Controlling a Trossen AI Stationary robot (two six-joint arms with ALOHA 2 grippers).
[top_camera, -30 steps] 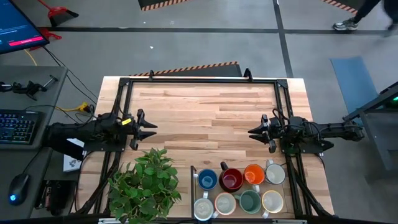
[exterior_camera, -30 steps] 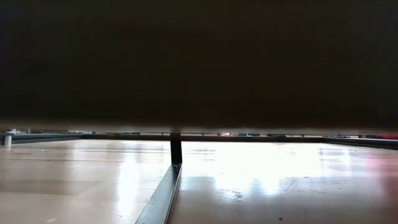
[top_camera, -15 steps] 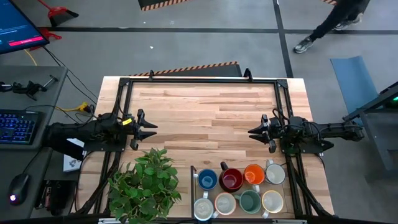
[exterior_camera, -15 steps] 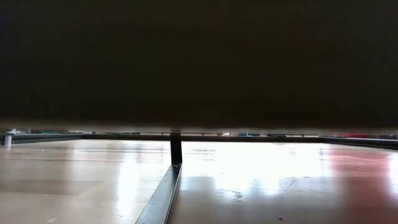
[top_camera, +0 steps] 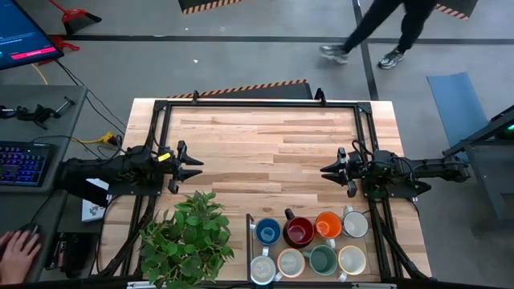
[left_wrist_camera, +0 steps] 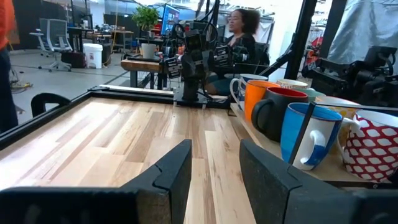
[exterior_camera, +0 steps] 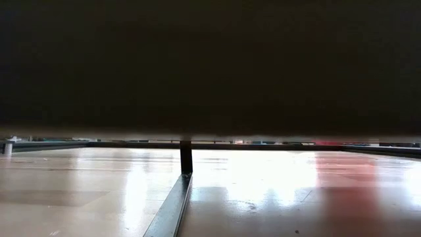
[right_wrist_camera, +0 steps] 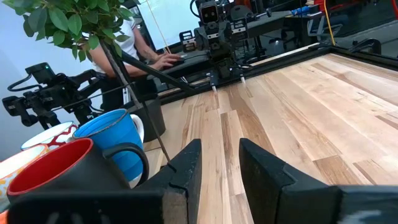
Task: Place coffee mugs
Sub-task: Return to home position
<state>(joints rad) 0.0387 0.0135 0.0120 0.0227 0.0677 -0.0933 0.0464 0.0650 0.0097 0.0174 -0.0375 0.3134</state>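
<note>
Left gripper (top_camera: 193, 167) hangs at the left side of the tabletop (top_camera: 265, 140), pointing toward the centre. Its fingers (left_wrist_camera: 176, 167) stand a narrow gap apart with nothing between them.

Right gripper (top_camera: 329, 170) hangs at the right side, facing the left one, well apart from it. Its fingers (right_wrist_camera: 186, 163) also stand a narrow gap apart and hold nothing.

All eight coffee mugs (top_camera: 309, 245) stand upright in two rows of four on the shelf (left_wrist_camera: 326, 177) at the near right of the tabletop, just right of the potted plant (top_camera: 189, 237).
- Back row, from the plant outward: blue mug (top_camera: 267, 233), dark red mug (top_camera: 299, 232), orange mug (top_camera: 328, 225), white mug (top_camera: 355, 225).
- Front row, same order: patterned mug (top_camera: 262, 269), cream mug (top_camera: 290, 262), green mug (top_camera: 323, 260), second cream mug (top_camera: 352, 259).
- Neighbouring mugs sit close together; I cannot tell whether they touch.
- Neither gripper touches a mug.

Low view: a dark mass covers most of it, and only a strip of tabletop shows.

A person (top_camera: 409, 24) walks on the floor beyond the far edge. A hand (top_camera: 18, 250) rests at the desk left of the rig.
</note>
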